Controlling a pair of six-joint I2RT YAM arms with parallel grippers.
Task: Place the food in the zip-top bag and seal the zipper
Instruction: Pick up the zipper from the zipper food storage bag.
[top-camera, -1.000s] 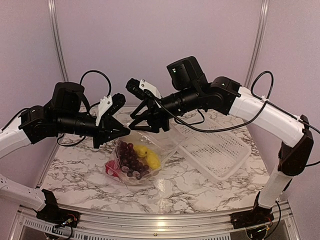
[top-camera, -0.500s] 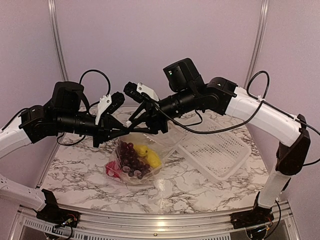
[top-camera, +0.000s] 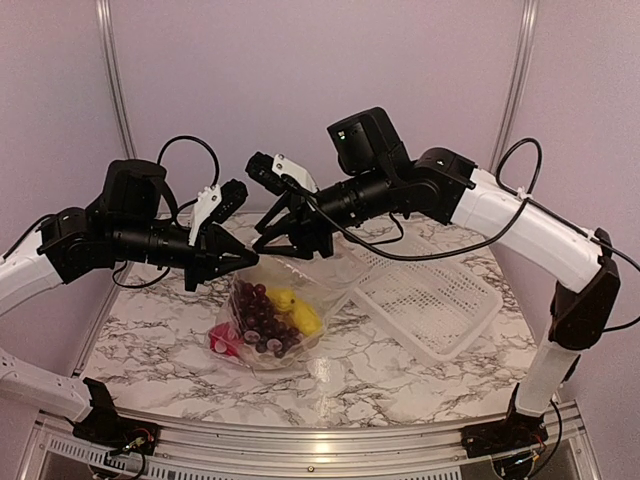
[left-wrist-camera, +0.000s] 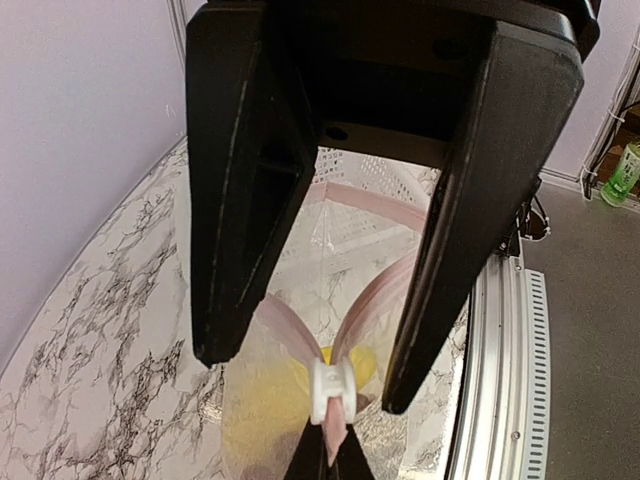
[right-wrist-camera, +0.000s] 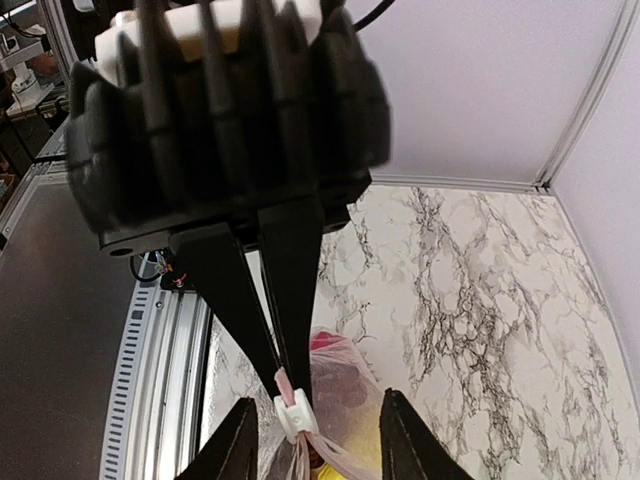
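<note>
bag: zip-top bag (top-camera: 322, 290) lies at the middle of the table (top-camera: 140, 350), toward the front edge; same spot as a second ago.
food: grape bunch (top-camera: 258, 318), yellow pieces (top-camera: 298, 315) and red piece (top-camera: 222, 338) are all inside the bag at its near end. No shift.
left gripper: left gripper (top-camera: 248, 262) is fully closed, tips pinching the end of the zipper (left-wrist-camera: 378, 295) and holding it up off the table. It has barely moved, only a touch higher.
slider: white slider (left-wrist-camera: 331, 388) sits on the strip just past the left tips. Beyond it the two pink strips split apart, so the mouth is unsealed there.
right gripper: right gripper (right-wrist-camera: 318, 400) is partly open, with one finger on each side of the slider. There is a gap on both sides and nothing is gripped. It has barely moved since a second ago.
basket: white lattice basket (top-camera: 440, 300) is at the right side of the table toward the back edge, unchanged.
</note>
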